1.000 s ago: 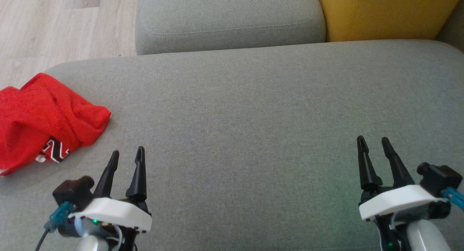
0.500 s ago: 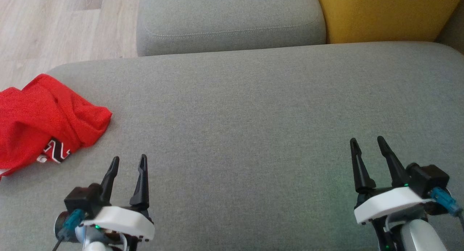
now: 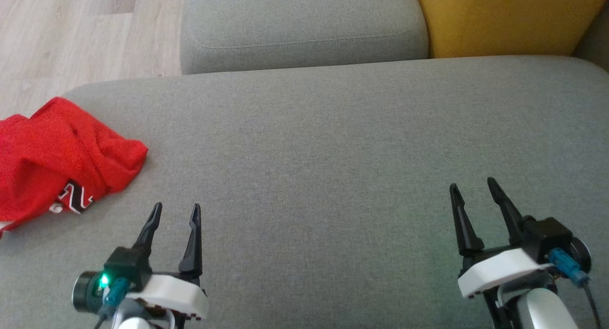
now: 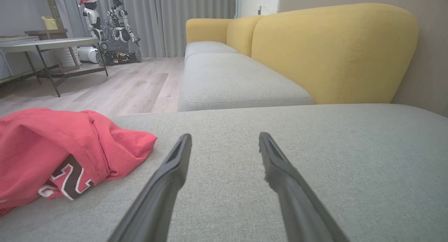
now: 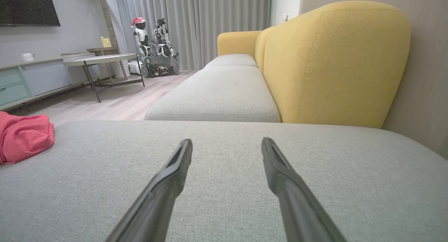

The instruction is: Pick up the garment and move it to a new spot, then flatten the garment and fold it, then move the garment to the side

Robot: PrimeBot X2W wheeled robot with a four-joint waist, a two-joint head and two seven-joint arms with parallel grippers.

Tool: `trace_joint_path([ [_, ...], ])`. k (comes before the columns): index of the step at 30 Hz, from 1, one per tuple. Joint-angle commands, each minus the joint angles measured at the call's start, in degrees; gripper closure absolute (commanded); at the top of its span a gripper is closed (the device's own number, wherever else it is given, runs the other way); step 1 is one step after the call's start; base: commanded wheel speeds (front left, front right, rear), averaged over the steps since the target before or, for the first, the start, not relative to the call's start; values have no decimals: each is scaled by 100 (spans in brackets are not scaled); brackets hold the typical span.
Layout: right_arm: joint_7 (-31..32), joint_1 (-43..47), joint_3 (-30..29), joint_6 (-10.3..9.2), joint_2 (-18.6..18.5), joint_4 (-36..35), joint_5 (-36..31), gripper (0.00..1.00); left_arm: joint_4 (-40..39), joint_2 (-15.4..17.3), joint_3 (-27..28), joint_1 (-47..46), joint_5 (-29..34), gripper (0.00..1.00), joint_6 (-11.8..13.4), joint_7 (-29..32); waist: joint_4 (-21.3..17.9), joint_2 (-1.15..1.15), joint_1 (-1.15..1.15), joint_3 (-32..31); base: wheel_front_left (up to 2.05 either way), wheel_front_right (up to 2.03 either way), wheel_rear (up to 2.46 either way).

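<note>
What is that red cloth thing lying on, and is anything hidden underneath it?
The crumpled red garment lies on the grey sofa cushion, at its left end. A black-and-white print peeks out of a lower fold. The cloth covers whatever is beneath it, so that cannot be seen.

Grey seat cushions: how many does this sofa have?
3. The nearest cushion carries the red garment; the middle cushion lies beyond it; the far cushion, beyond that. Others may be hidden.

Open seat cushion (image 3: 333, 153); garment (image 3: 52, 148) far left
</note>
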Motion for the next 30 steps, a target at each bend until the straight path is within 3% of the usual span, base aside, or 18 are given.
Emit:
trace_joint_path([
  [1,-102,-118,131,-4,-13,-214,-178,0,-199,45,182,-181,198,0,30,-114,2,0,0,0,0,0,0],
  [12,-112,-108,-22,-4,86,-141,118,0,-115,-26,288,-189,87,0,29,-120,6,0,0,24,0,0,0],
  [30,-67,-95,-46,-4,110,-123,59,0,-57,-92,356,-244,79,0,30,-121,134,0,0,54,0,0,0],
])
